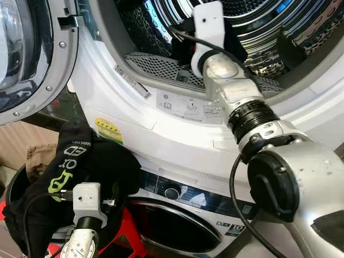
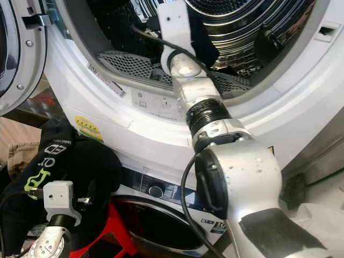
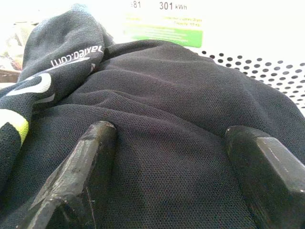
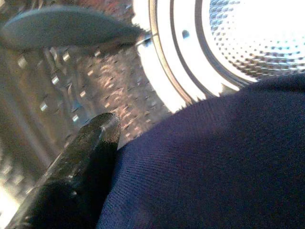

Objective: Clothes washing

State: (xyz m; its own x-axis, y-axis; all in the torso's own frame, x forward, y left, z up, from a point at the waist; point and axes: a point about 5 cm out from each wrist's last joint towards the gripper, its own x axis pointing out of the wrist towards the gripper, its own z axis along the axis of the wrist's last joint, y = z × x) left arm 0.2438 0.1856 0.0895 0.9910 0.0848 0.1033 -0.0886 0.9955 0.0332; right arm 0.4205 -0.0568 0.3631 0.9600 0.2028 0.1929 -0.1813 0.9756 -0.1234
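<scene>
A black sports garment with white and lime lettering is heaped at the lower left, in front of the stacked machines. My left gripper stands open on it, both fingertips pressed into the cloth and nothing pinched between them. My right arm reaches up into the steel drum of the upper machine. In the right wrist view a dark blue garment lies across my right gripper. One finger sits wide to the side and the cloth hides the other.
The upper machine's round door hangs open at the far left. Below the drum opening are a perforated lint screen and the white front rim. The lower washer's door is closed. A red stand and brown cloth lie near the left arm.
</scene>
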